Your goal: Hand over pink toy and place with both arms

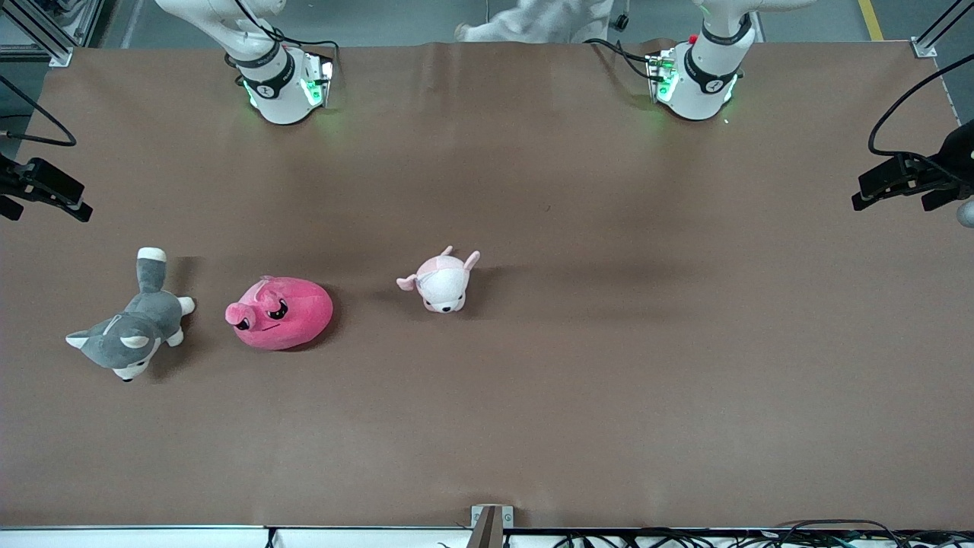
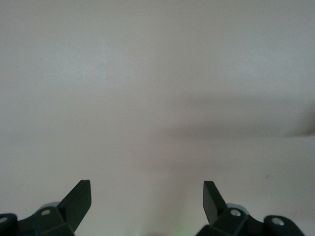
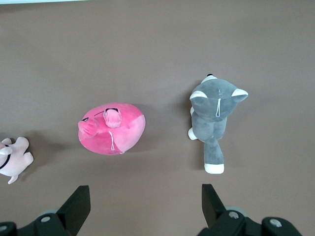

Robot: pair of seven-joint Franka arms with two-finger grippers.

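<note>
We find the pink toy [image 1: 280,313] lying on the brown worktop [image 1: 609,380], toward the right arm's end, with a grey plush dog [image 1: 132,332] just beside it on that end and a pale pink plush [image 1: 443,281] near it toward the left arm's end. The right gripper [image 3: 142,206] hangs over the worktop above the pink toy and the dog, its fingers spread and holding nothing. The left gripper [image 2: 146,201] is likewise spread, over bare worktop, with no toy in its sight.

We judge that no handover is in hand at this moment: the toy rests on the worktop and neither gripper touches it. This fits either the toy waiting for pickup or already set down, so we name no next move.
</note>
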